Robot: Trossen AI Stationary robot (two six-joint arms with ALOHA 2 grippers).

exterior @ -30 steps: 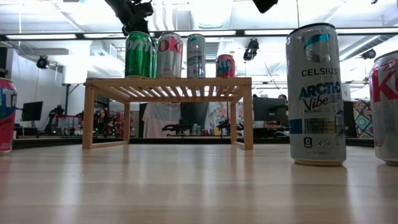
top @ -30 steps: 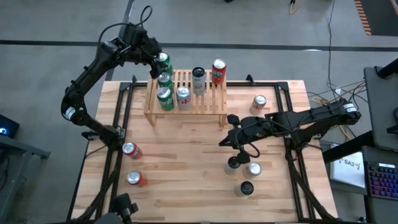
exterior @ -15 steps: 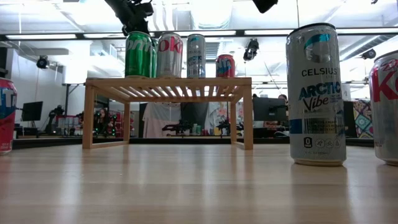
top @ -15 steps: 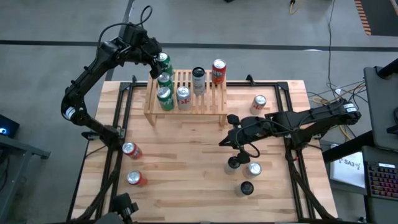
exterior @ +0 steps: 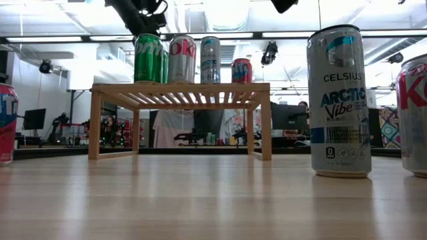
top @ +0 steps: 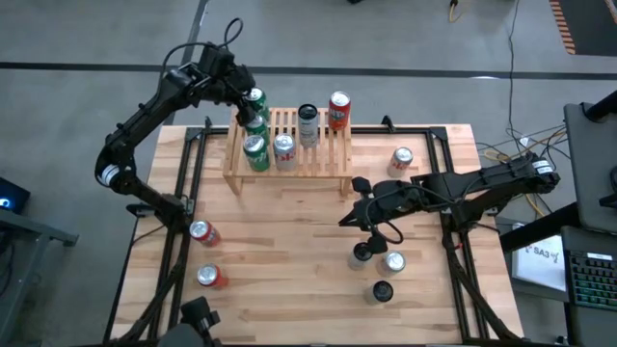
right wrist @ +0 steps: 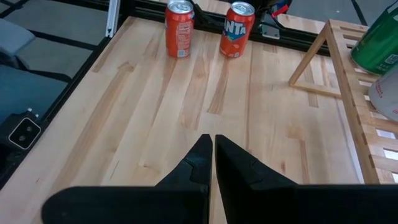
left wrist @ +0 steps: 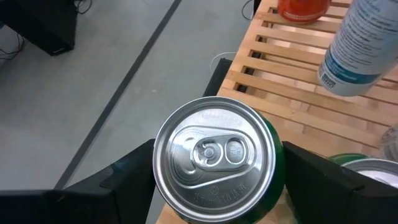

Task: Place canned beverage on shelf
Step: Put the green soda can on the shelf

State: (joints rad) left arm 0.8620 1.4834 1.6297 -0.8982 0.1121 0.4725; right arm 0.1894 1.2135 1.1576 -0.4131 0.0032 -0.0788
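A low light-wood slatted shelf (top: 318, 159) stands at the table's far middle. On it are two green cans (top: 255, 149), a silver can (top: 284, 147), a tall pale can (top: 308, 123) and a red can (top: 337, 110). My left gripper (top: 247, 104) is shut on another green can (left wrist: 214, 158) over the shelf's far left corner. My right gripper (right wrist: 213, 149) hangs shut above the table's right middle, holding nothing. My left gripper pinches the green can's upper side wall (left wrist: 274, 152) between its two fingers (left wrist: 314, 180), one on each side just under the rim. The fingers slant down from the far left. The can is upright over the shelf's corner slats; whether its base rests there, I cannot tell.
Loose cans stand on the plank table: two at the near left (top: 202, 231), three near right under my right arm (top: 392, 261), one at the far right (top: 402, 157). In the low view a tall Celsius can (exterior: 338, 100) stands close to the camera. Black frame rails run along the table's sides.
My left gripper has sunk a little toward the shelf's far left corner, carrying the green can down with it, still upright. Its fingers have kept the same gap.
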